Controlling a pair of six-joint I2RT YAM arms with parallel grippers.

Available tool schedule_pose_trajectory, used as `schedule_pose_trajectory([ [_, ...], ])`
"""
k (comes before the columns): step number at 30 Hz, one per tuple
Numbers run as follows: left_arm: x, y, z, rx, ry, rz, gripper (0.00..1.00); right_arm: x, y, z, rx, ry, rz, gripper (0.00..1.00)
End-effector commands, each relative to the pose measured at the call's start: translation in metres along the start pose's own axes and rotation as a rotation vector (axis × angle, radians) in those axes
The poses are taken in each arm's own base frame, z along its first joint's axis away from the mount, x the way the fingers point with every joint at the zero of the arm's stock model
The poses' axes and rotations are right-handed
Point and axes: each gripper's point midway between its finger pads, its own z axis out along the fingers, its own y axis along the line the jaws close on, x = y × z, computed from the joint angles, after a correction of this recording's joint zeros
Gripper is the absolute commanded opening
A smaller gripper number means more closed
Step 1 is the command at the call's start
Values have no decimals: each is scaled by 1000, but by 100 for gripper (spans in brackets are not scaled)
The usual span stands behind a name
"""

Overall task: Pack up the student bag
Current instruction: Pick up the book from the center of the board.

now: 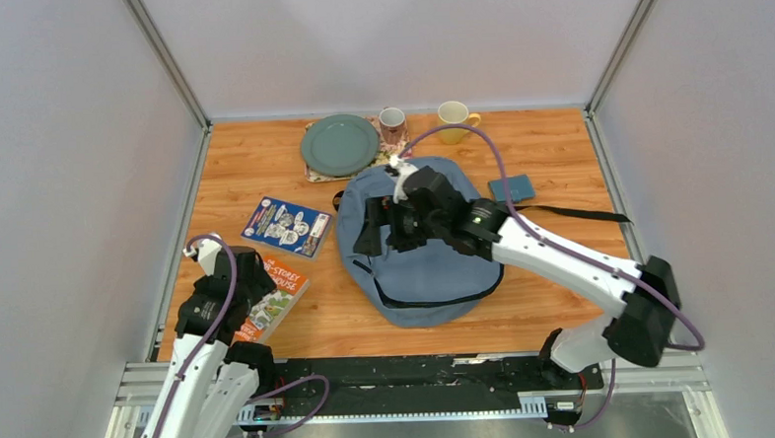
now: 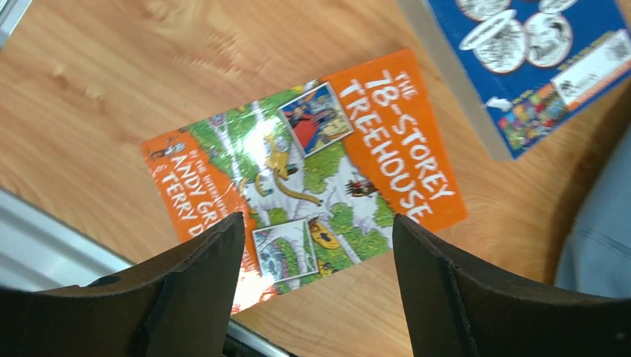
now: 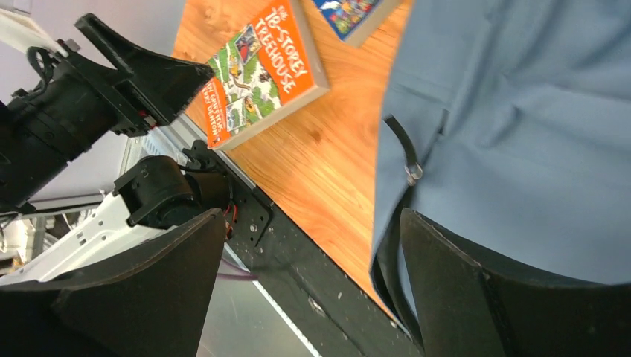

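Observation:
The student bag [image 1: 435, 271], a soft grey-blue backpack with black straps, lies flat in the middle of the table. My right gripper [image 1: 376, 231] hovers open over its left side. In the right wrist view the bag's fabric [image 3: 521, 111] and a black zipper pull [image 3: 408, 160] sit by the right finger, and nothing is between the jaws of the right gripper [image 3: 312, 245]. An orange book [image 1: 280, 291] lies at the near left, with my left gripper [image 1: 260, 284] open just above it. The left wrist view shows the left gripper [image 2: 318, 245] over the orange book's [image 2: 312, 178] near edge, holding nothing.
A blue book [image 1: 287, 225] lies beyond the orange one. At the back stand a green plate [image 1: 339, 144], a patterned mug [image 1: 392, 123] and a yellow mug [image 1: 453, 119]. A small teal case [image 1: 511, 187] sits right of the bag. A metal rail [image 1: 390, 372] runs along the near table edge.

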Motion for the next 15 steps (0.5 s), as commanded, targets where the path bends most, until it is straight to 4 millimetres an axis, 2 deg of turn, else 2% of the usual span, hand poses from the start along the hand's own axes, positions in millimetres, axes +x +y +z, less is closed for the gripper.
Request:
schedule_pose_trajectory([
  [1, 20, 29, 7, -125, 56, -61, 81, -3, 33, 42, -83, 83, -123, 90],
  [3, 24, 28, 12, -101, 82, -114, 81, -7, 42, 56, -102, 115, -141, 90],
  [4, 32, 29, 17, -93, 106, -123, 81, -1, 35, 74, -83, 149, -140, 90],
  [5, 32, 22, 17, -53, 120, -136, 81, 4, 38, 82, -97, 175, -148, 90],
  [7, 30, 31, 23, -88, 125, -198, 81, 8, 41, 104, -112, 216, -158, 90],
  [9, 38, 30, 27, -67, 180, -248, 81, 21, 38, 123, -108, 275, -159, 90],
  [10, 33, 40, 29, -102, 168, -314, 81, 18, 45, 127, -130, 274, -169, 90],
  [12, 25, 43, 28, -89, 145, -337, 81, 29, 44, 140, -128, 315, -168, 90],
  [13, 23, 48, 28, -103, 145, -372, 82, 28, 47, 143, -138, 314, -171, 90],
  [15, 23, 51, 30, -111, 169, -375, 82, 37, 50, 153, -156, 340, -173, 90],
])
